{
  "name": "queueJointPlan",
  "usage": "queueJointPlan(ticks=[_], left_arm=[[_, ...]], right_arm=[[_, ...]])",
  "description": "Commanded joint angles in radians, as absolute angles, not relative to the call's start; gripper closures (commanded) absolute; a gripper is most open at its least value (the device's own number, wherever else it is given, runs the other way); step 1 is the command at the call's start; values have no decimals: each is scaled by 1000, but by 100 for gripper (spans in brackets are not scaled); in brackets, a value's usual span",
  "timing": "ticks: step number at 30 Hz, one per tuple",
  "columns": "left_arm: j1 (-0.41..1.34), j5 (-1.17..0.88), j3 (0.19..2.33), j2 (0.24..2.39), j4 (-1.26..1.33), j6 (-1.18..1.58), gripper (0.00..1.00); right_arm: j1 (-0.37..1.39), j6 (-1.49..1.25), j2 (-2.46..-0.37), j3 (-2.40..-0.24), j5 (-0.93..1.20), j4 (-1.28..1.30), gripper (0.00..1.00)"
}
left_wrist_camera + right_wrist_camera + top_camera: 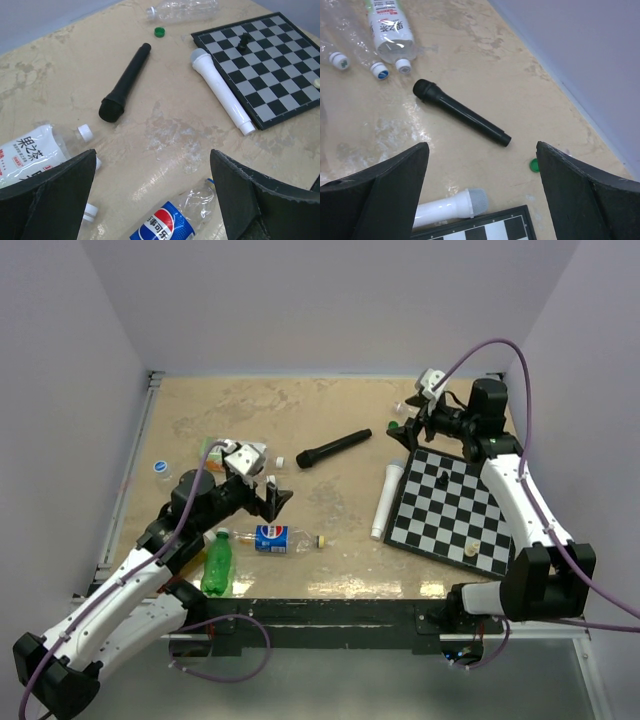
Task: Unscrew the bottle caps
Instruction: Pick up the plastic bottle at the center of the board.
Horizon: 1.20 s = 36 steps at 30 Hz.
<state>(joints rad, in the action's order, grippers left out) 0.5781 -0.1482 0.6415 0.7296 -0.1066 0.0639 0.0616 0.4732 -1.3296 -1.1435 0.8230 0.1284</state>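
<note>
Pepsi bottle [272,538] lies near left on desk [300,420] | my left pincer [275,497] spread empty above it | my right pincer [405,432] spread empty, far right | likely light, slick, crushable: brace body, twist yellow cap [321,541]

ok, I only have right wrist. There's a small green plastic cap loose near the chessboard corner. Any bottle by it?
Observer: Yes. A clear crinkled plastic bottle lies on its side just beyond the small green screw cap, apart from it.
Operator: And the left arm?
Observer: The left gripper hangs open over a clear bottle with a blue Pepsi label, not touching it.
</note>
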Motion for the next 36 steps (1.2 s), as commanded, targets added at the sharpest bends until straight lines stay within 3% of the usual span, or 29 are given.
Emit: queueJointPlan(ticks=[1,3,11,25,36], left_arm=[[577,-238,729,764,-188,123,0],[578,-253,753,793,-247,132,0],[583,-259,825,899,-411,124,0],[701,-42,934,1061,-583,34,0],[778,-8,943,1135,-627,-80,0]], right_arm=[[43,529,-1367,-1166,946,237,6],[43,566,-1393,-1184,966,296,2],[41,658,-1474,-1216,992,400,2],[41,655,-1476,-1215,989,403,2],[43,655,-1483,-1215,989,405,2]])
